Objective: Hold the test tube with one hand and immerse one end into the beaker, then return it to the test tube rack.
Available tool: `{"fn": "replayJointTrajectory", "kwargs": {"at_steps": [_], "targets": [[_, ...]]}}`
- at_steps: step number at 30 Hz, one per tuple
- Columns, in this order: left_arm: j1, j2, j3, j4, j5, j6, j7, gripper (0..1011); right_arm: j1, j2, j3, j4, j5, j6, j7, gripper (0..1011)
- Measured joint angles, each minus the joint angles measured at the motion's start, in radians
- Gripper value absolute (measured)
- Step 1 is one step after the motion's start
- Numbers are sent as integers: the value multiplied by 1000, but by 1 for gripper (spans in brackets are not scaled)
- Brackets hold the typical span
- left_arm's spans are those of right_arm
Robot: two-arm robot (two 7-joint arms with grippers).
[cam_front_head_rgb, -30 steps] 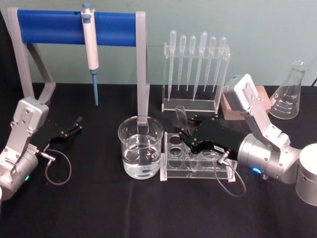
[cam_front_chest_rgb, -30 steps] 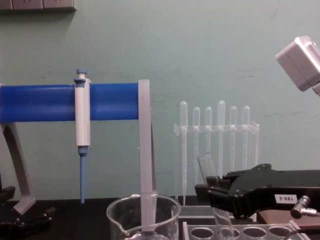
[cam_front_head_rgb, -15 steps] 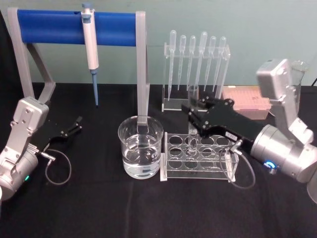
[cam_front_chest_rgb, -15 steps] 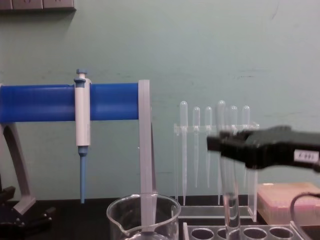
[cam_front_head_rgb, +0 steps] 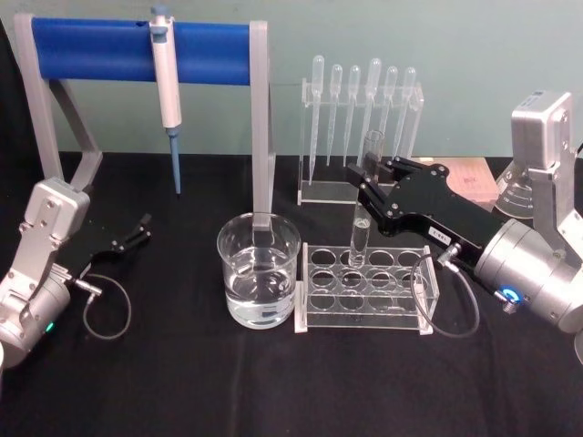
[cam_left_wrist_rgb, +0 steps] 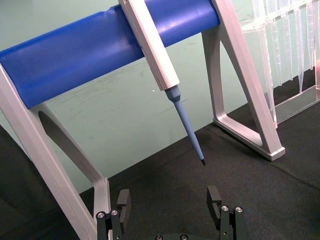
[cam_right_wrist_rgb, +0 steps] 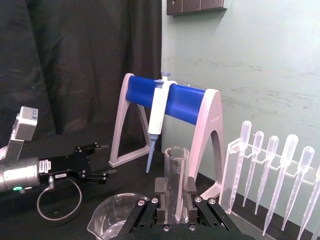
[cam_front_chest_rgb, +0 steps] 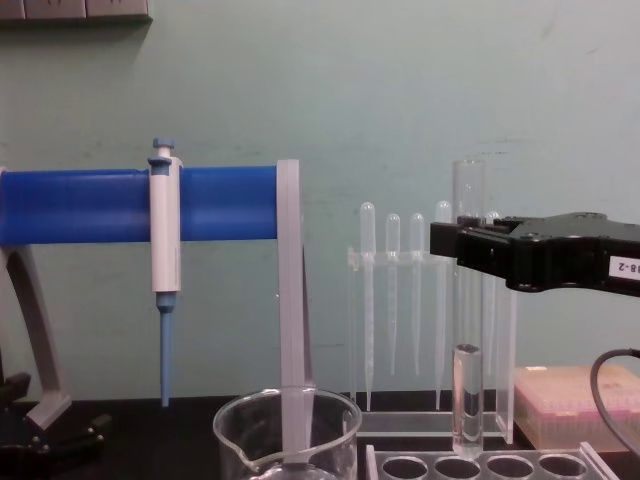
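My right gripper is shut on the test tube, holding it upright by its upper part. The tube's round bottom hangs just above the back row of holes in the clear rack. In the chest view the test tube stands taller than the right gripper, with its open rim showing above the jaws. The beaker, part full of clear liquid, sits to the left of the rack; its rim shows in the chest view as beaker. My left gripper rests open at the far left.
A white-and-blue pipettor hangs from a blue-barred stand behind the beaker. A clear holder of plastic pipettes stands behind the rack. A pink box and a glass flask sit at the back right.
The right gripper has lifted the test tube from a tilt low in the rack to upright above it. The left arm has not moved.
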Motion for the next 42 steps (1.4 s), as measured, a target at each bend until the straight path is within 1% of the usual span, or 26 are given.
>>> {"fn": "replayJointTrajectory", "kwargs": {"at_steps": [42], "targets": [[0,0,0,0,0,0,0,1000,1,0,0,0,0,0,2,225]]}}
